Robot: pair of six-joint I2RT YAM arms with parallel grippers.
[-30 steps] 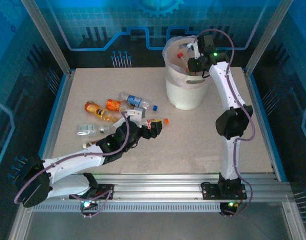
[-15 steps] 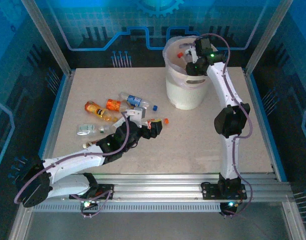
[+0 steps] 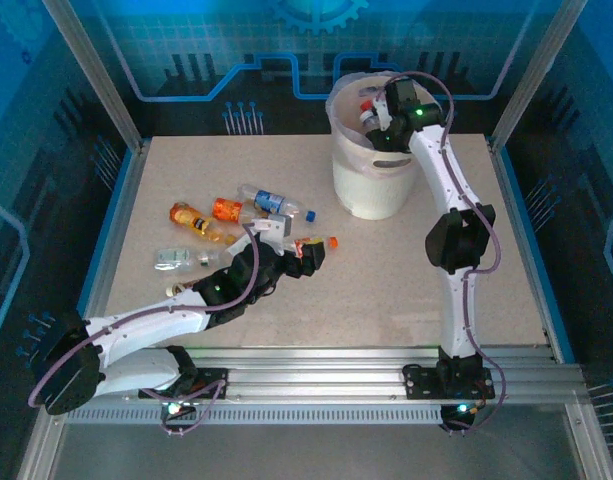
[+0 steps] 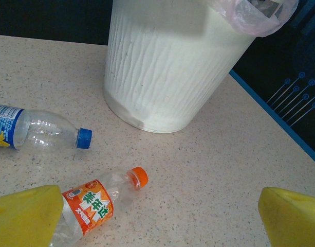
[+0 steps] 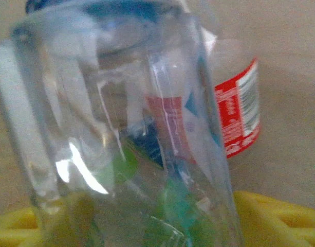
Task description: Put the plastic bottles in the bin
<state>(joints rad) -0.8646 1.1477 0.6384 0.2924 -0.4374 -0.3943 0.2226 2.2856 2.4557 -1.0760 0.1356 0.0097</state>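
Our left gripper (image 4: 160, 213) is spread wide open well above the bench (image 4: 224, 170), with an orange-cap bottle (image 4: 95, 203) lying just beside one finger, near the bin (image 4: 162, 77). Our right gripper (image 3: 374, 122) hangs over the bin's mouth, letting go of a clear bottle (image 5: 121, 128); a red-label bottle (image 5: 239, 118) lies below it. Other bottles (image 3: 221, 212) lie scattered on the bench

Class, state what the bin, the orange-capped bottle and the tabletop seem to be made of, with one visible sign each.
Bin: likely matte white plastic; ribbed, slightly translucent wall.
Orange-capped bottle: clear glossy plastic; see-through body.
Tabletop: speckled beige, perhaps stone or laminate; cannot tell which.
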